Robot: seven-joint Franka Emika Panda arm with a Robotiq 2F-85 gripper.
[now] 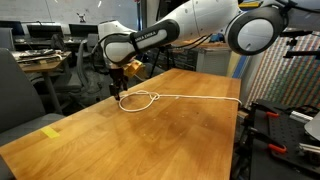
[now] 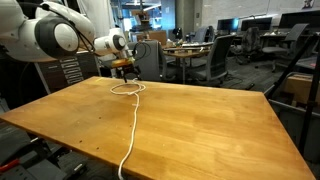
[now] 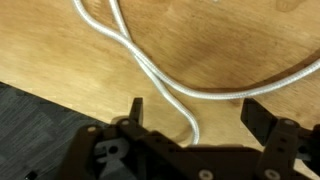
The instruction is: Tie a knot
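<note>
Fingers: my fingers [image 1: 121, 84] stand as wide apart as they go, clamped on nothing.
Fingers, wrist view: one tip sits at 9 o'clock and the other at 3 o'clock, with bare desk [image 3: 60, 50] and rope [image 3: 160, 82] in the gap between them.
Contact: the rope runs between the tips and I cannot tell whether it touches either of them.
Knot: the small crossed loop of the knot [image 1: 140, 100] lies flat on the desk [image 1: 150, 140], just beside my fingers at their 4 o'clock in an exterior view.
Knot, from the opposite side: the knot [image 2: 126, 88] lies directly under my fingers [image 2: 127, 77], at their 6 o'clock, near the far edge of the desk [image 2: 200, 120].
Rope tail: from the knot it stretches towards 3 o'clock to the desk's edge in an exterior view [image 1: 200, 98]; in an exterior view it trails to 6 o'clock and drops over the near edge [image 2: 130, 150].
Wrist view strands: one comes in from 12 o'clock and a second curves away at 3 o'clock.
Below the desk edge: dark carpet [image 3: 30, 120] at 8 o'clock.
</note>
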